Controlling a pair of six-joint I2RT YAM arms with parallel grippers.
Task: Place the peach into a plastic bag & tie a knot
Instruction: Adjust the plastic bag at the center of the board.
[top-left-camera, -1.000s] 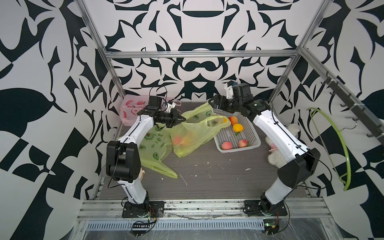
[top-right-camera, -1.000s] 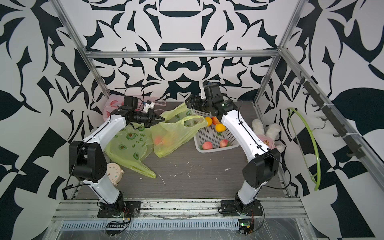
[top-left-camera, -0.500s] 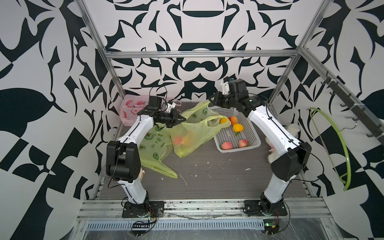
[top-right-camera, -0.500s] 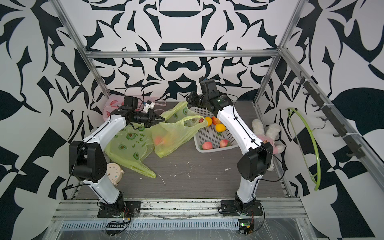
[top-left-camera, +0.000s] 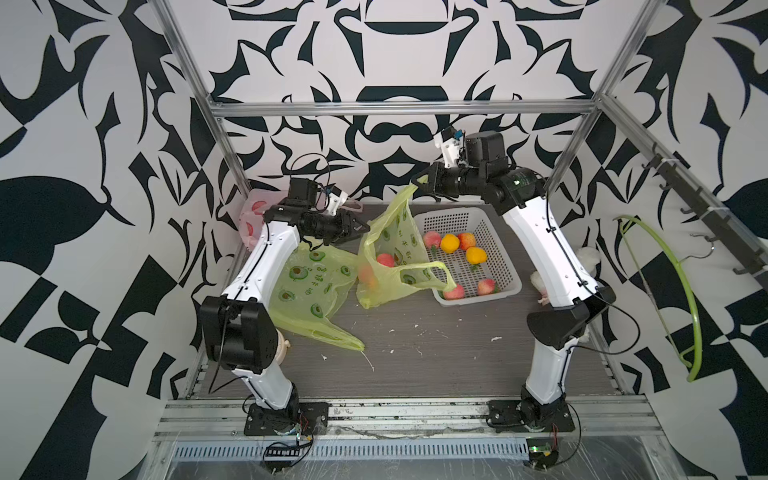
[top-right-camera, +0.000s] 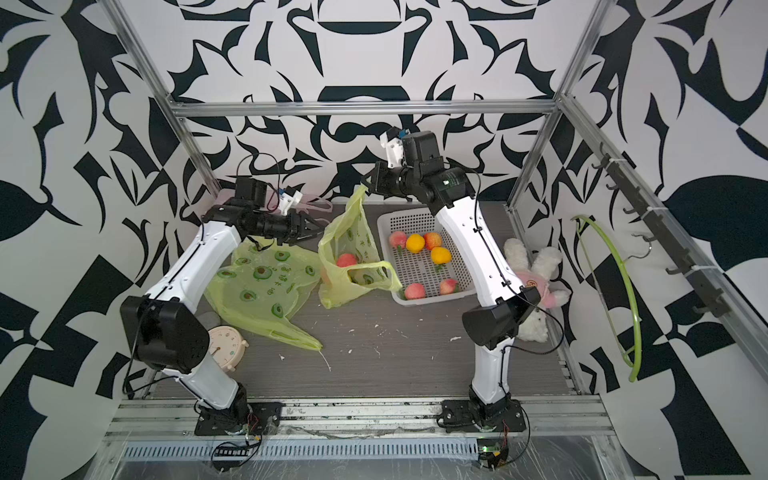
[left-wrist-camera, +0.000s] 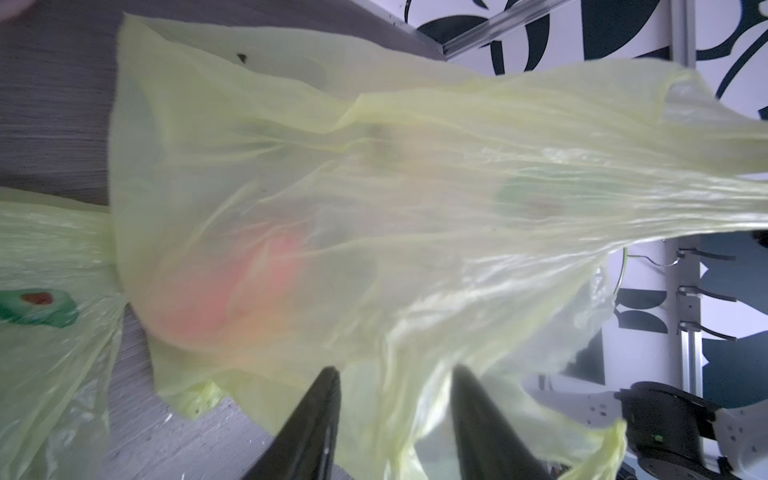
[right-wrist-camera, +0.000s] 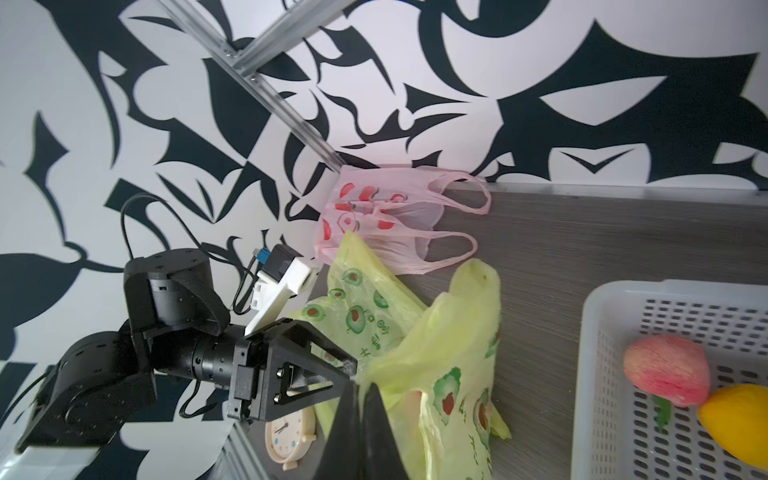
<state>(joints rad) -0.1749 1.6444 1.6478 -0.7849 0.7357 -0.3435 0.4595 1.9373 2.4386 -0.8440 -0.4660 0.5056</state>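
Peach bagged, knot not yet begun: at the left, the left claw (top-left-camera: 362, 227) is seen released, its jaws standing apart just beside the film of the plastic bag (top-left-camera: 395, 245), with nothing pinched as far as the left wrist view shows; below it a spare avocado-print bag (top-left-camera: 307, 286) is left lying flat on the worktop (top-left-camera: 436, 353), and a pink bag (top-left-camera: 251, 214) is tucked into the far corner; at the centre, the plastic bag is held up by one handle with its bottom resting on the worktop, and a peach (top-left-camera: 385, 260) is seen through the film inside it, beside a second reddish blur that cannot be made out; the other handle (top-left-camera: 436, 275) is left drooping by the front corner of the white basket (top-left-camera: 478, 297); further right, the right claw (top-left-camera: 415, 185) is clenched on the raised handle, above the basket's back corner; more peaches and two orange fruits are kept in the basket; the first half of the task is judged complete, since the fruit is in the bag; the second half is judged untouched, as no twist or loop is seen in the handles; both handles would have to be gathered and crossed before a knot could be drawn tight.
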